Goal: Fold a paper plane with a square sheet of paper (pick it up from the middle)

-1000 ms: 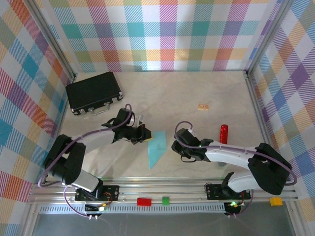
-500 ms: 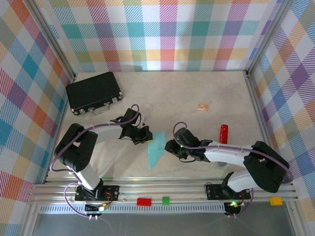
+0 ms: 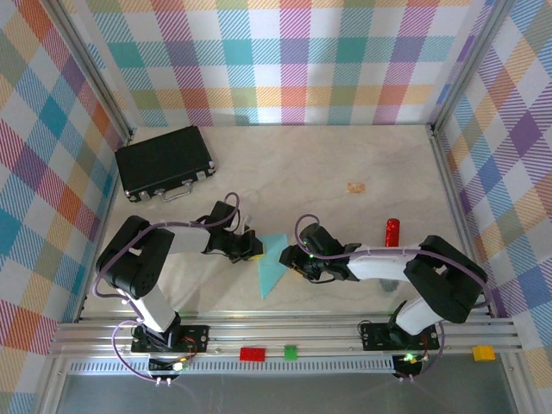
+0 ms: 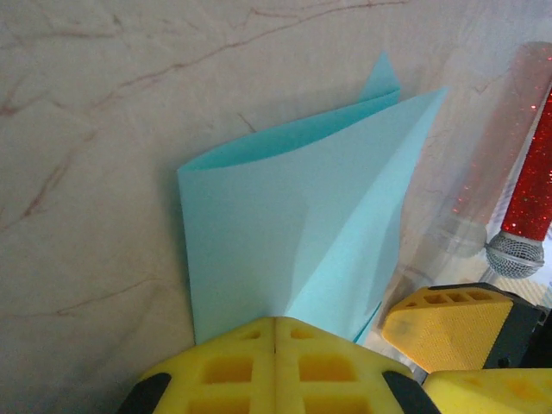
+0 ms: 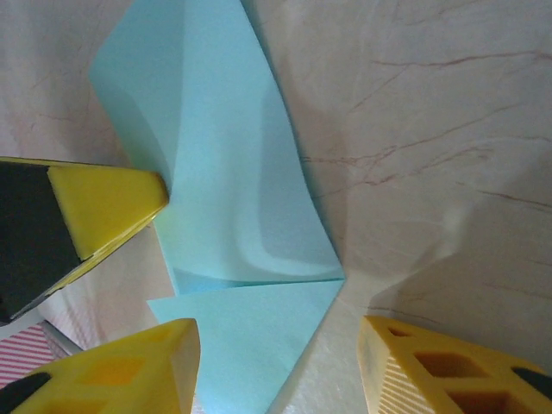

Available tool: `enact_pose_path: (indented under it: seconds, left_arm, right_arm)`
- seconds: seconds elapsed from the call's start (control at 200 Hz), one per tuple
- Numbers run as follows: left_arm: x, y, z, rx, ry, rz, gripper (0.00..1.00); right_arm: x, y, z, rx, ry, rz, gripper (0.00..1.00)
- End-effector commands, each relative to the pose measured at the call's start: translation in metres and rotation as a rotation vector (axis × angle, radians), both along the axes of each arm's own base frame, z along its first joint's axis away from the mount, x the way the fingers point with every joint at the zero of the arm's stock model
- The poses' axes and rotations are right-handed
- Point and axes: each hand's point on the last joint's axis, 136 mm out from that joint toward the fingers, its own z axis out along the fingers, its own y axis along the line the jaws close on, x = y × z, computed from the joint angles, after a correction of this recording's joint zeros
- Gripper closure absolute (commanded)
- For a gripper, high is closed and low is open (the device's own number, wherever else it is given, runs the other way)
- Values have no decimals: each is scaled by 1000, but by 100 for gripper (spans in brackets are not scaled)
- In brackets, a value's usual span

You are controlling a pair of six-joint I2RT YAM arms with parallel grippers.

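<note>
The paper plane (image 3: pixel 272 266) lies on the table (image 3: pixel 345 155) between the arms, a narrow pointed wedge with its layers puffed up. I'd say the creases need pressing. The left gripper (image 3: pixel 252 247) is clamped shut at its edge; the right gripper (image 3: pixel 291 259) gapes, holding nothing.

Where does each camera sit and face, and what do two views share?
Top external: above, behind the bases, looking down on the table; both arms, left gripper, right gripper.
Left wrist: on the left arm, looking past the shut left gripper at the blue paper.
Right wrist: on the right arm, looking past the open right gripper at the blue paper.
Shared: both wrist views show the blue paper and the other gripper's finger.
</note>
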Motion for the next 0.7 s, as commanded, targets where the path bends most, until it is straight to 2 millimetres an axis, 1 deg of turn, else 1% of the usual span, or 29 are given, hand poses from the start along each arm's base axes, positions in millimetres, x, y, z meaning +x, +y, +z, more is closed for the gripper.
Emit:
enact_pose_path:
  seconds: [0.0,0.18,0.23,0.32,0.43,0.55,0.63,0.695]
  left_arm:
    - [-17,16,-27,56,75,17,100]
    - [-18,20,-29,53,78,25,100]
    - [-18,20,-29,53,77,26,100]
    - [-18,21,-27,51,81,25,100]
    - [-19,23,-25,54,74,30,100]
    - [-20,24,-25,54,78,28,100]
    - [-19,24,-23,50,72,30,100]
    - [-19,24,-22,50,72,31,100]
  right_arm:
    - [7,14,9,77,-3,-7,48]
    - [9,15,4,78,32,-35,49]
    - [6,12,-1,61,67,-52,50]
    - [-3,14,4,80,80,-30,50]
    - [-12,8,0,56,122,-39,50]
    - [-23,15,6,56,114,-15,51]
    - [-31,17,2,29,129,-15,50]
    - [-34,25,0,62,149,-7,53]
